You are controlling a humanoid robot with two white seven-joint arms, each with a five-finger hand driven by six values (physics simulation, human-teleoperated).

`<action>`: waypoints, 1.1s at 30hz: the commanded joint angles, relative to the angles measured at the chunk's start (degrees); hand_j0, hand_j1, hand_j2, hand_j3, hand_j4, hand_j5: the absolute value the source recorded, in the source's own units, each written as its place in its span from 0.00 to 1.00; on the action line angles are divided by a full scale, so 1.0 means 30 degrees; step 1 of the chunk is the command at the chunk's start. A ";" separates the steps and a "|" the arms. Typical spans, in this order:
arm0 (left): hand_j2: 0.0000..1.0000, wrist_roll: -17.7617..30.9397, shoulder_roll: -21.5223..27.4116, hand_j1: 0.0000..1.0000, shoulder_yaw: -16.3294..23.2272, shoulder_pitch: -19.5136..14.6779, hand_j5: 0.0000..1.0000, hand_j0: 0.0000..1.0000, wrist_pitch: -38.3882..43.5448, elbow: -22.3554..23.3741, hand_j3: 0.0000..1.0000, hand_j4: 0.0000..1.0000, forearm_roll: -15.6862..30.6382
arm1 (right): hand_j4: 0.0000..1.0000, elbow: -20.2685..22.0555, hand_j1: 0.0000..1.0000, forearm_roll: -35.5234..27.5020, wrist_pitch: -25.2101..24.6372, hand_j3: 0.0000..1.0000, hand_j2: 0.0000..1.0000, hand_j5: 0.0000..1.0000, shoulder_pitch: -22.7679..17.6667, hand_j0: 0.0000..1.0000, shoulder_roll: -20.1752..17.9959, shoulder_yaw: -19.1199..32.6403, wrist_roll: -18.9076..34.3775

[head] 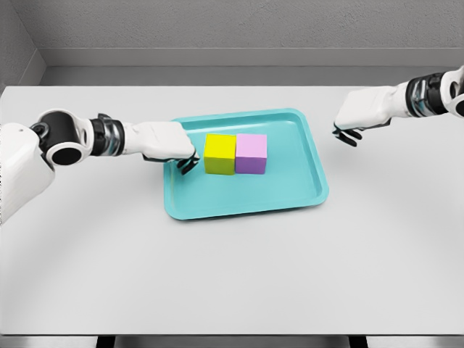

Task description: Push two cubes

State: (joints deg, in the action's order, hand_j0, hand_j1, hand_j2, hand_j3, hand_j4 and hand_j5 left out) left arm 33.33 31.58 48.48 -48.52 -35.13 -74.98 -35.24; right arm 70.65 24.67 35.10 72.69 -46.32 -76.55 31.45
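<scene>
Two cubes sit side by side in the tray: yellow cube [220, 154] on the left, pink cube [251, 153] on the right, faces touching or as good as touching, no visible gap. Both rest flat and upright on the tray floor, a bit toward the far half, roughly centred left to right. Teal tray [243, 204] is shallow with a raised rim, lying on the white table [232, 290]; nothing else is in it. Left hand [168, 143] reaches in over the tray's left rim, fingers curled downward and loosely together, holding nothing, fingertips just beside the yellow cube's left face; cannot tell whether they actually touch it. Right hand [361, 112] hovers above the table to the right of the tray, well apart from the pink cube, fingers curled down, also holding nothing. Step in hand looks like the push approach from the left side, with contact on yellow about to be made or just made. Next move probably calls for a steady sideways shove to the right along the line through both cubes, so yellow drives pink; hand should stay low and centred on the face, or the cubes may twist apart. Right rim of the tray will limit travel.
</scene>
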 commanded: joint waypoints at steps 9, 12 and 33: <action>0.28 -0.0005 -0.0450 0.28 -0.0016 -0.0117 0.28 0.28 0.0045 0.0942 0.28 0.28 0.0086 | 0.20 -0.0023 0.20 -0.0049 -0.0034 0.20 0.20 0.20 -0.0352 0.20 -0.0350 0.0176 -0.0023; 0.28 -0.0005 -0.0538 0.28 -0.0045 -0.0264 0.28 0.28 0.0045 0.1381 0.28 0.28 0.0086 | 0.78 0.0036 0.78 -0.0049 -0.0034 0.78 0.78 0.78 -0.0381 0.78 -0.0906 0.0322 -0.0023; 0.28 -0.0035 -0.1153 0.28 -0.0016 -0.0234 0.28 0.28 0.0045 0.1264 0.28 0.28 0.0174 | 1.00 -0.1722 1.00 -0.0020 -0.0034 1.00 1.00 1.00 -0.4131 1.00 -0.0965 0.7471 0.0182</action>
State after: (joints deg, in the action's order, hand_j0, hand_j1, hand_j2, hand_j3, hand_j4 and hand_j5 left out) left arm 33.29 28.42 48.50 -49.22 -35.13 -71.19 -34.98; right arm 66.27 24.84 35.13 60.29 -49.14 -54.88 31.89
